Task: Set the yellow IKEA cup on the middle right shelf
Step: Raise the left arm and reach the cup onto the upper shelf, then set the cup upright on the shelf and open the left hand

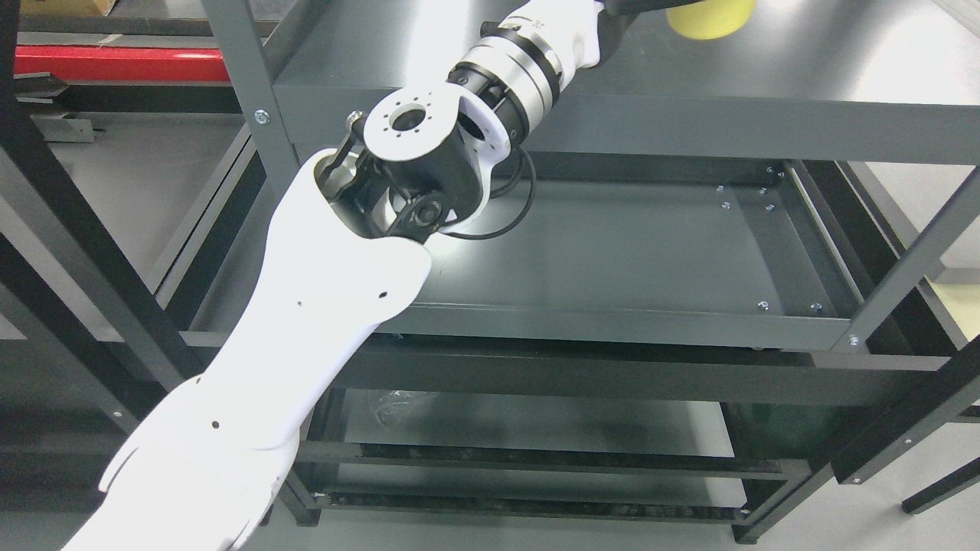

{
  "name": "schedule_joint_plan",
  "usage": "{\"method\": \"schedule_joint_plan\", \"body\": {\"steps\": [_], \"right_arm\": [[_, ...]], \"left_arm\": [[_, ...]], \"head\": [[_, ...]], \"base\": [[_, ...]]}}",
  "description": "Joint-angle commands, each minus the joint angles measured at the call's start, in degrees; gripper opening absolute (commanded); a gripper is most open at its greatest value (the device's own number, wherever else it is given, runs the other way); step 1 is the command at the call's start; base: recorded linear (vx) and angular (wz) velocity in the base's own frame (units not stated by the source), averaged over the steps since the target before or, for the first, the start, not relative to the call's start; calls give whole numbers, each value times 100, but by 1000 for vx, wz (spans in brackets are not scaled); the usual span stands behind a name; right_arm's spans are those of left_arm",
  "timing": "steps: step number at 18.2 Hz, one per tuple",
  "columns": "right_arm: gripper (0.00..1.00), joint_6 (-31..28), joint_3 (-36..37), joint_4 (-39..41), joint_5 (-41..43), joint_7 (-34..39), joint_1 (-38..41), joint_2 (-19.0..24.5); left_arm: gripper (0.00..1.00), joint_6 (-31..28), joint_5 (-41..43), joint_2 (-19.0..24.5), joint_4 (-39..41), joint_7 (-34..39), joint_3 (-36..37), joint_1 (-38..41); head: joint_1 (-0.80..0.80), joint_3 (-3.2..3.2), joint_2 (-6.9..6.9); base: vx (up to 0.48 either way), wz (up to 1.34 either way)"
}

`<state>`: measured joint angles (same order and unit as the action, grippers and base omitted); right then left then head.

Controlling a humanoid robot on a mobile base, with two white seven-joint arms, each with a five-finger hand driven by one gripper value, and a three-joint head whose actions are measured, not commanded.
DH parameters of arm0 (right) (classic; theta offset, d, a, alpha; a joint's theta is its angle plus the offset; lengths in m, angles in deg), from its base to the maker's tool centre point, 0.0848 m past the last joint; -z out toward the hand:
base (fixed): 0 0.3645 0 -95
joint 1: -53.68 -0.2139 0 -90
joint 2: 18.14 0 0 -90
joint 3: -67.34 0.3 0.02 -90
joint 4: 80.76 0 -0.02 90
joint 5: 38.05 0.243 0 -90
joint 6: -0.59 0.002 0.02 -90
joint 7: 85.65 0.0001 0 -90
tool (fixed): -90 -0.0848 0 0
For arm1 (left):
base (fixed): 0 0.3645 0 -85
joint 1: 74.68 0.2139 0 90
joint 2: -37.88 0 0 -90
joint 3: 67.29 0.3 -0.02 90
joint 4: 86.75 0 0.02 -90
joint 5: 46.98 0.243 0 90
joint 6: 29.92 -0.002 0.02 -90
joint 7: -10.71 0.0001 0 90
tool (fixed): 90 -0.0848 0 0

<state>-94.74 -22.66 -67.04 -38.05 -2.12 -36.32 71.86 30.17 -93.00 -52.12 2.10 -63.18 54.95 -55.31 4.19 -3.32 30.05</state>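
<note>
Our left arm (321,306) reaches up from the lower left, its wrist passing over the top shelf (804,69). The hand itself runs off the upper edge, so we cannot tell how its fingers stand or whether they hold anything. The yellow cup (710,21) shows just beyond the wrist, to its right, cut by the frame, its long axis unreadable. The middle shelf (628,252) lies below the hand, so we judge the cup must come down

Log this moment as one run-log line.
arm: left arm reaching up over top shelf | hand: cut off at frame top | object: yellow cup at top edge | target: middle shelf bare | right arm: not visible
</note>
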Motion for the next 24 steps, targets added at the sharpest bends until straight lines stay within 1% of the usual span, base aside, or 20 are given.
{"method": "schedule_joint_plan", "body": {"steps": [1, 2, 4, 6, 7, 9, 11, 14, 24], "right_arm": [[99, -4, -97, 0, 140, -21, 79, -100], [99, -4, -97, 0, 140, -21, 79, -100], [99, -4, -97, 0, 140, -21, 79, -100], [99, -4, -97, 0, 140, -21, 79, -100], [99, -4, -97, 0, 140, -21, 79, -100], [99, -4, -97, 0, 140, -21, 79, -100], [99, -4, -97, 0, 140, -21, 79, -100], [99, -4, -97, 0, 140, -21, 79, -100], [99, -4, -97, 0, 140, -21, 79, -100]], "left_arm": [[13, -409, 233, 100, -1194, -3, 72, -249], [21, -506, 259, 100, -1195, -11, 64, -240], [35, -621, 259, 100, -1177, -73, 29, -240], [55, -639, 259, 100, -1168, -317, -15, -232], [63, -630, 294, 100, -1168, -484, -33, -223], [78, -630, 583, 100, -1160, -679, -42, -223], [89, -630, 899, 100, -1133, -767, -94, -223], [98, -621, 1146, 100, -1046, -794, -270, -205], [99, -568, 1173, 100, 316, -820, -1245, -249]], "head": [[0, 0, 0], [0, 0, 0], [0, 0, 0], [0, 0, 0], [0, 0, 0], [0, 0, 0], [0, 0, 0], [0, 0, 0], [0, 0, 0]], "base": [[0, 0], [0, 0], [0, 0], [0, 0], [0, 0], [0, 0], [0, 0], [0, 0], [0, 0]]}}
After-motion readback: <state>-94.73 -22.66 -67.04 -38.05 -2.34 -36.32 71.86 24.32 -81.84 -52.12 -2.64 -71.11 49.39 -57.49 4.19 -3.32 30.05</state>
